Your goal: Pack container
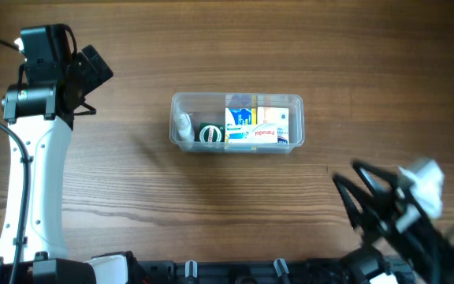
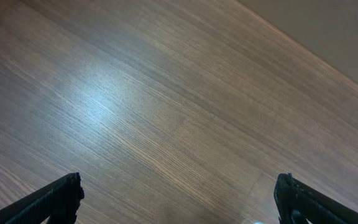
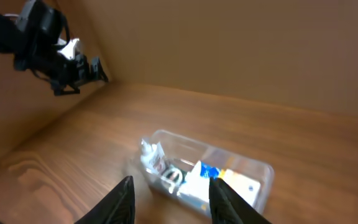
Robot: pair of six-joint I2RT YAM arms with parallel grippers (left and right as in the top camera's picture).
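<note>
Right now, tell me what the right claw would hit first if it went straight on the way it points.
Probably the container, which sits ahead of the open right claw; depth is unclear.

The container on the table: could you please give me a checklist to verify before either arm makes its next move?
1. Container upright and flat on the table: ok.
2. Contents inside the walls: the boxes and a white item lie inside: ok.
3. Left gripper open and empty, over bare wood: ok.
4. Right gripper open and empty, apart from the container: ok.
5. Right arm steady: not ok; it is blurred in the overhead view.
6. Items left outside to pack: cannot tell; the arms hide part of the table.
</note>
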